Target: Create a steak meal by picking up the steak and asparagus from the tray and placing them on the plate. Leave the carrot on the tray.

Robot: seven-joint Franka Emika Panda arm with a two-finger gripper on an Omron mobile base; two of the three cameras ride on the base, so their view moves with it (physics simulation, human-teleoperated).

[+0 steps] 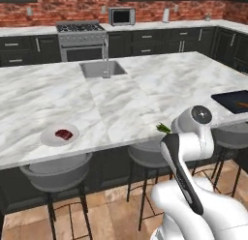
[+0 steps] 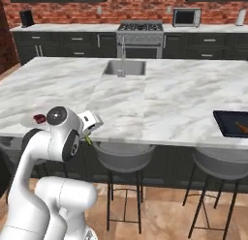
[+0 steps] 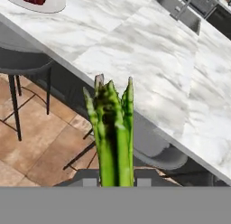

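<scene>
Stretching across the middle of the kitchen, the marble counter [image 1: 145,89] carries everything, with a sink [image 1: 101,68] set into its far side and stools [image 1: 55,172] tucked under its near edge. Off at the right end lies the dark tray [image 1: 231,99], and the orange carrot [image 1: 240,105] rests on it. Well apart from that, near the left front edge, sits the white plate [image 1: 51,139] with the steak [image 1: 64,134] on it. Between the two, the white arm holds its hand just off the counter's near edge, above the stools. The pincer [image 3: 116,179] is clamped on the asparagus [image 3: 111,128], whose green tips stand up between the two fingers in the hand view and poke out beside the wrist in the left base view. The spear is in the air, clear of both tray and plate.
</scene>
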